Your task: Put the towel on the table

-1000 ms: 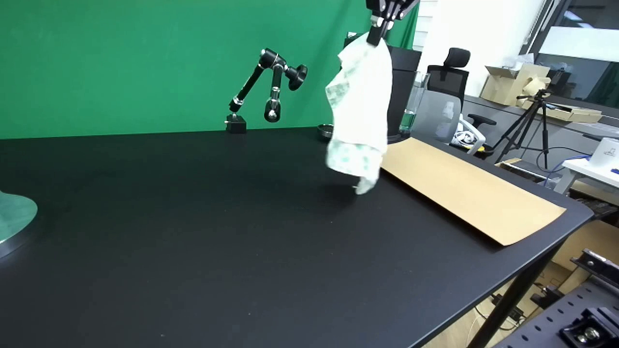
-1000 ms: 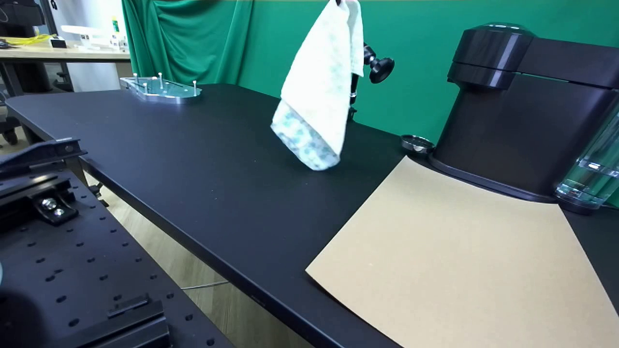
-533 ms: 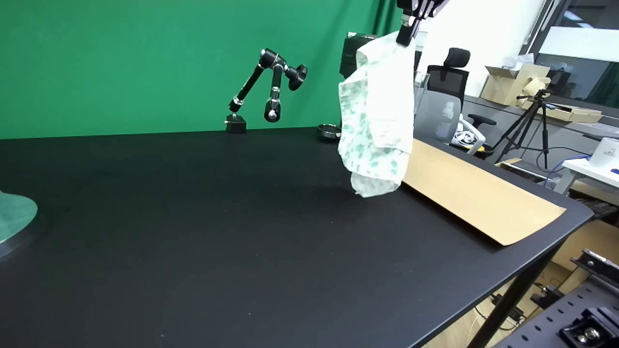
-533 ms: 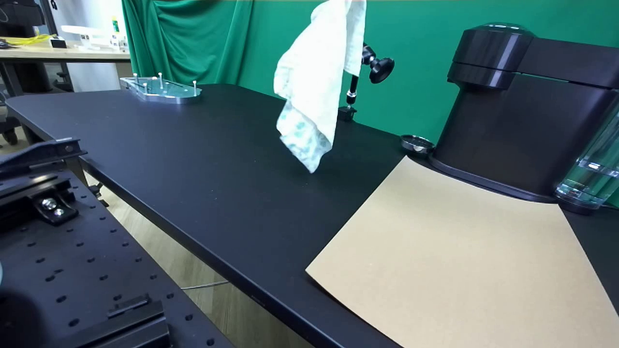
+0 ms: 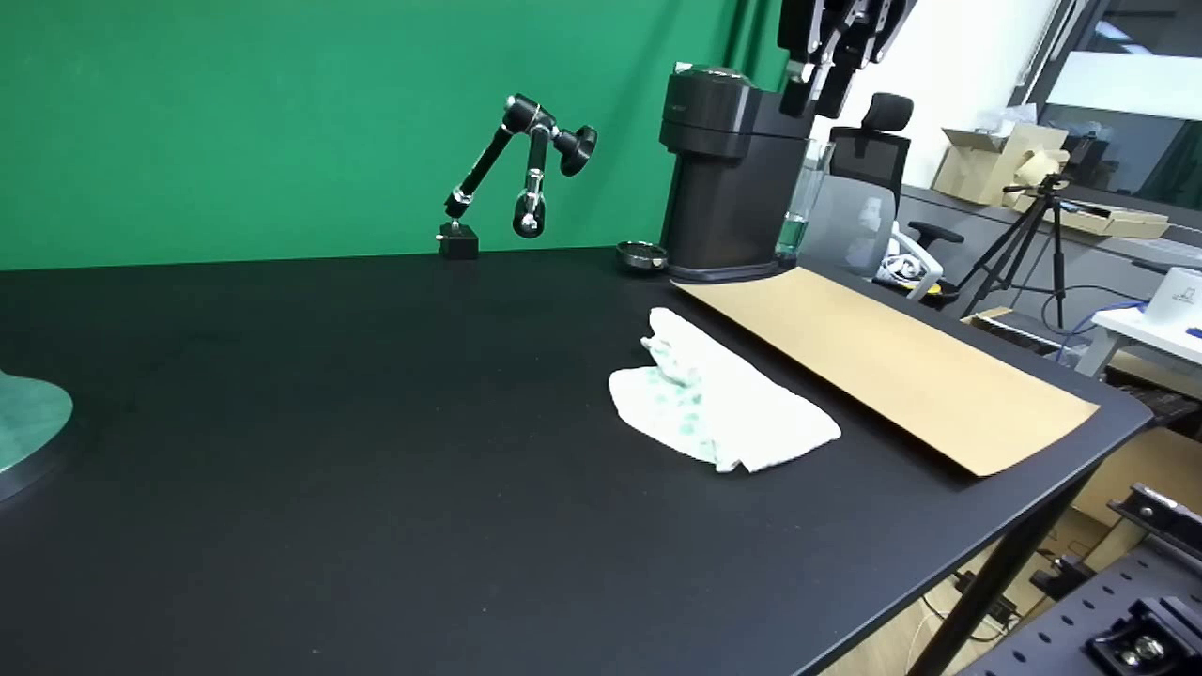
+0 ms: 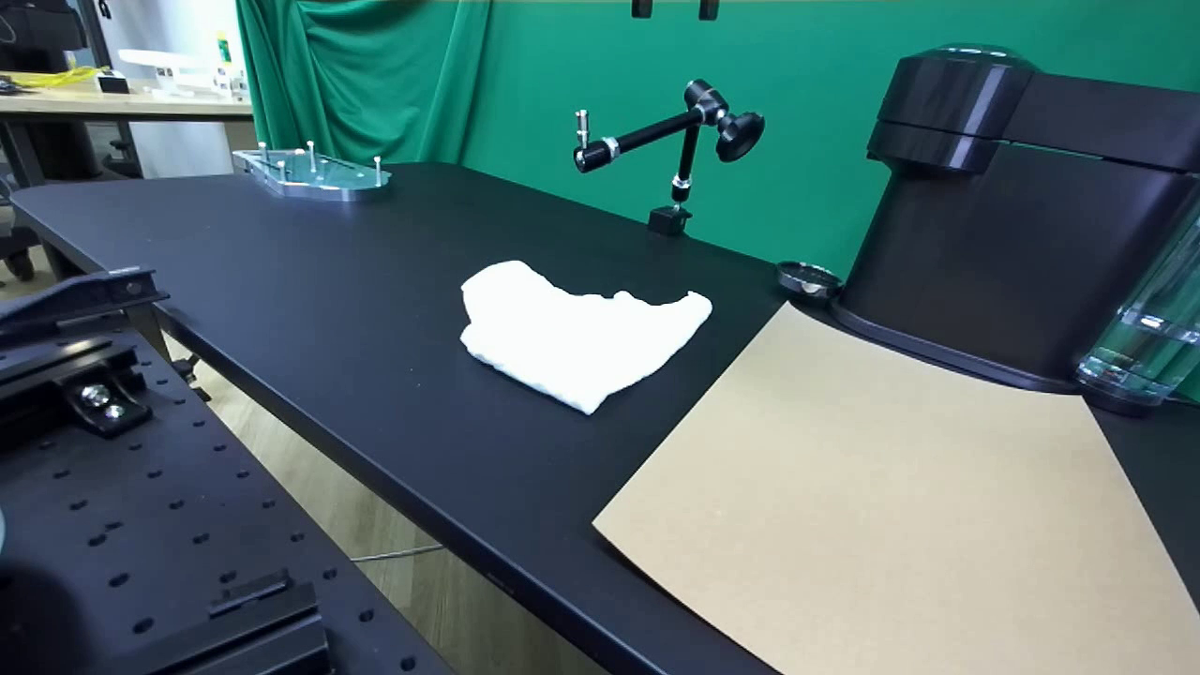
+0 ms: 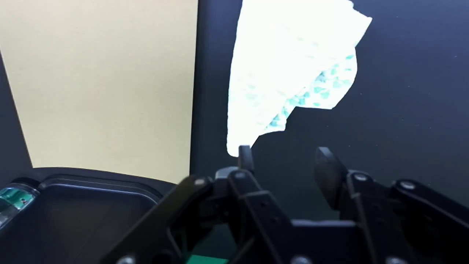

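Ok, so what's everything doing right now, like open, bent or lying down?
Gripper: open, holding nothing
Towel: lying crumpled on the table
Brown sheet: spread out, mostly flat
Coffee machine: upright; on or off, can't tell
Black stand: standing, bent over
Curtain: hanging in folds

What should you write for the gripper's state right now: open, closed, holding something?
Gripper: open, holding nothing; the towel lies on the table.
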`<state>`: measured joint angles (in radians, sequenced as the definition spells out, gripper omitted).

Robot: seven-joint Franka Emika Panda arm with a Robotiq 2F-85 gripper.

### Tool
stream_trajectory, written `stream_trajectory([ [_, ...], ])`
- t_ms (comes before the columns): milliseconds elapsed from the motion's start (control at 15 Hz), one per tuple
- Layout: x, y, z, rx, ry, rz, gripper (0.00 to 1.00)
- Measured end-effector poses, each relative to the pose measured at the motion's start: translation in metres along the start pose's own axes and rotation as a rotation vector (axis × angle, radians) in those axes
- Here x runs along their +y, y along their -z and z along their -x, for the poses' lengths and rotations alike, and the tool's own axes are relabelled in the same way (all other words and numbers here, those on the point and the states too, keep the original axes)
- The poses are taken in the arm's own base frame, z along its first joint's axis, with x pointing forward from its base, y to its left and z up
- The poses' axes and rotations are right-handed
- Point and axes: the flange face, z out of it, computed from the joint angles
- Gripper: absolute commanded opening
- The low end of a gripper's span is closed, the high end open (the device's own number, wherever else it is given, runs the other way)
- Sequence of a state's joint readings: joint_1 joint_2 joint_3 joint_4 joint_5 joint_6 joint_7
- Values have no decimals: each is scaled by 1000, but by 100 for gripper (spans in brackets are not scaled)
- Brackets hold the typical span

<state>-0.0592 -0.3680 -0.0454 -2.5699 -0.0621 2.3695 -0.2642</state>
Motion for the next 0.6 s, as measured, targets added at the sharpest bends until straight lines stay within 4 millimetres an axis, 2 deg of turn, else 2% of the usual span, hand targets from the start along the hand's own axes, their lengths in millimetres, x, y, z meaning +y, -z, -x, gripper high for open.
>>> stream_trajectory([
  [200, 3, -5, 2, 38, 43, 69, 99],
  [600, 5, -19, 11, 83, 79, 177, 100],
])
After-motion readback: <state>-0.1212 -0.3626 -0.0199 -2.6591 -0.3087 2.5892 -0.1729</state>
